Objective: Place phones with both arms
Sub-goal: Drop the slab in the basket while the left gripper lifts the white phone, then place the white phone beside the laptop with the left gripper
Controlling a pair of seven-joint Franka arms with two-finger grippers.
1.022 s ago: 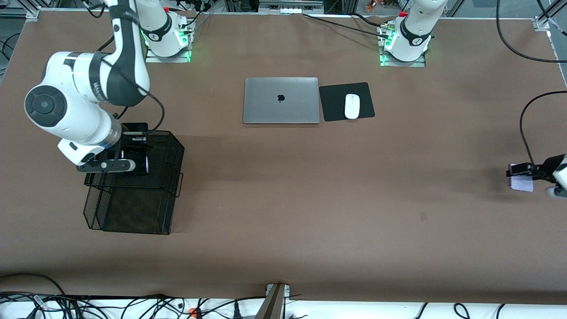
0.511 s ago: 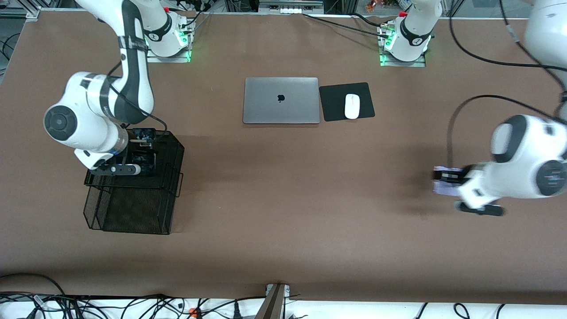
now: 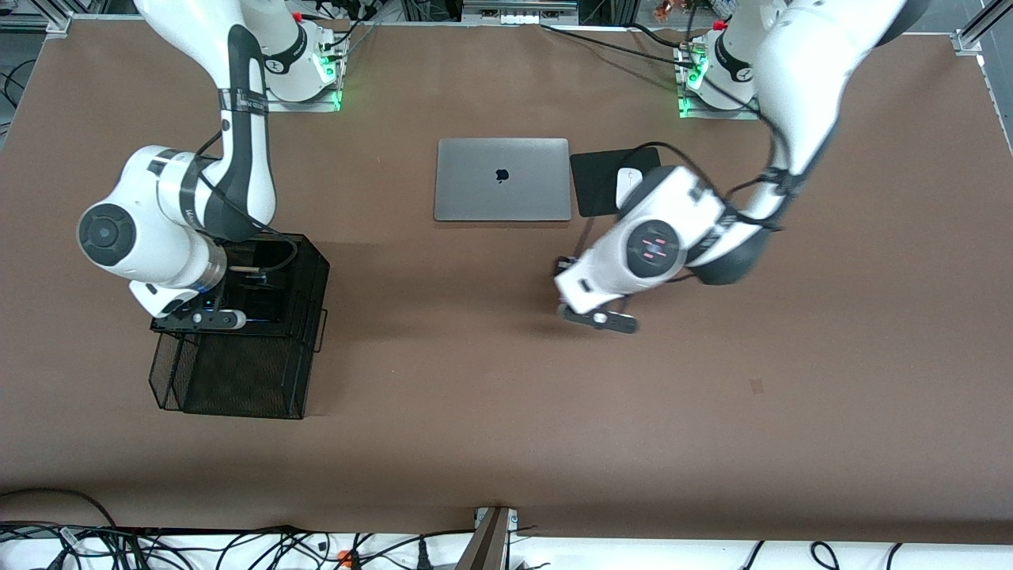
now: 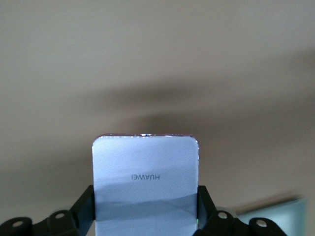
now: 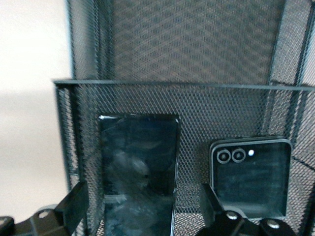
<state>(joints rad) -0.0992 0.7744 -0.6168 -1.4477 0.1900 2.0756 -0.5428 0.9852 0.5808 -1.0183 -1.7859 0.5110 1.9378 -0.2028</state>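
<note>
Inside the mesh rack (image 5: 187, 98), two black phones (image 5: 138, 167), right fingers (image 5: 74, 201) spread, left fingers (image 4: 206, 196) clamping one lavender phone (image 4: 145, 182).

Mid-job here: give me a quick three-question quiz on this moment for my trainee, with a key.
1. Multiple choice: what is the left gripper carrying above the table?
A) nothing
B) the pale lavender phone
C) a cup
2. True or false: the black mesh rack has no phones in it.
3. Fill in: the right gripper is over the rack with its fingers ____.

Key
1. B. Its fingers are shut on the phone's two side edges.
2. False. The long black phone and the small squarish black phone sit side by side in it.
3. Open. There is a gap on each side of the long black phone.
</note>
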